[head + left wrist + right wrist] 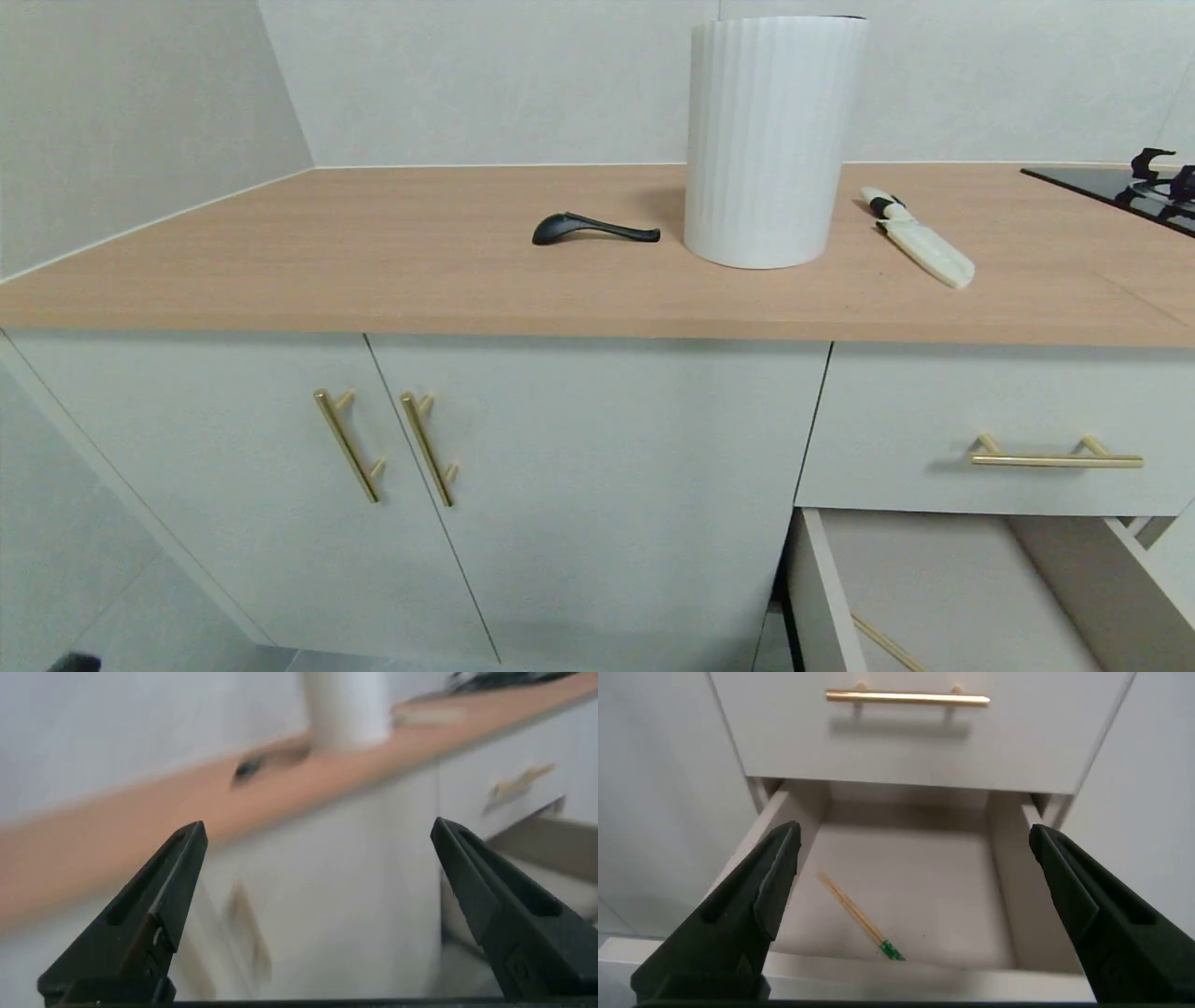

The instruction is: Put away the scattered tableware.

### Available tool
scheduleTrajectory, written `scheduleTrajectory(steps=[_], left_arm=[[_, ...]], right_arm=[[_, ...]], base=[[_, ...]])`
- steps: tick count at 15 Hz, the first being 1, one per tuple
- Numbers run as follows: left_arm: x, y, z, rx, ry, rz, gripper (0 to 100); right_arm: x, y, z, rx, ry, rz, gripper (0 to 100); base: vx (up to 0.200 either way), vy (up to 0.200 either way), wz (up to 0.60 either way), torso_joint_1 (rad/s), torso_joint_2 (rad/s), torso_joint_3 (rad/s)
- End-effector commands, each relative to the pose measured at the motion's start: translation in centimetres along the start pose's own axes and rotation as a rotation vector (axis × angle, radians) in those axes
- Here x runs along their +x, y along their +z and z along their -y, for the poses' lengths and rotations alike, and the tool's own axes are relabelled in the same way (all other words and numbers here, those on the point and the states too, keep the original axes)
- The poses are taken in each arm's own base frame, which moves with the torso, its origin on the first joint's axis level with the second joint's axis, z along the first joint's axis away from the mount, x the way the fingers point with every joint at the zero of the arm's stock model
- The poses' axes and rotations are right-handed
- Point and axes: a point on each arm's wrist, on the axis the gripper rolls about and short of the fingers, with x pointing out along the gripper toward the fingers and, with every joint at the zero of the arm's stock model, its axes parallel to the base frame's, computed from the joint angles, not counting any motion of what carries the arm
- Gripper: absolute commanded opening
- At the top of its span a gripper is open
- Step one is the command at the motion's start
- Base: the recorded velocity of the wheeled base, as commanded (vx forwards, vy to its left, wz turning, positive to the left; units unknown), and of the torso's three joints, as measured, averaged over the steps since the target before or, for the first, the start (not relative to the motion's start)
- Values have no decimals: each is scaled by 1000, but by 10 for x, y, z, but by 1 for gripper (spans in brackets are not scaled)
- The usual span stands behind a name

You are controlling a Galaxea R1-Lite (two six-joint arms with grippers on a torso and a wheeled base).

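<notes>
A black spoon (593,228) lies on the wooden counter (373,261), left of a tall white ribbed holder (766,140). To the holder's right lies a cream knife (920,238) with a black-and-cream handle. Below the counter at the right, the lower drawer (817,597) stands pulled out. Wooden chopsticks (859,917) with a green end lie on its floor. My right gripper (915,833) hangs open above that drawer (775,812), holding nothing. My left gripper (318,831) is open and empty, raised in front of the cabinets, facing the spoon (248,767) and holder (346,709) from afar.
A black cooktop (1120,187) sits at the counter's far right. Two cabinet doors with gold handles (347,446) are shut under the counter. The upper drawer's gold handle (1055,457) sits just above the pulled-out drawer. Walls close the counter at the back and left.
</notes>
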Motion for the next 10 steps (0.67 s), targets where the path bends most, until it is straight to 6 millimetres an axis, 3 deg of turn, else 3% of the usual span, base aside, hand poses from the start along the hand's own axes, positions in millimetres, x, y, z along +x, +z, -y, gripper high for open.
scheduleTrajectory(steps=[1,3,5,8,10], left_arm=[[-38,-43,16,-7,86,-12,100],[-49,-72,21,-25,141,-74,100],[-49,-74,20,-65,207,-90,100],[-51,-91,22,-131,281,-261,100],[-54,-94,25,-77,434,-273,100]], right_arm=[[0,0,0,-2,2,1,100],[0,0,0,-8,2,1,100],[0,0,0,-8,2,0,100],[0,0,0,-5,0,0,100],[0,0,0,-5,0,0,100]], base=[[0,0,0,0,0,0],[0,0,0,6,-62,-70],[0,0,0,7,-156,-298],[0,0,0,32,-474,-359],[0,0,0,73,-461,-371]])
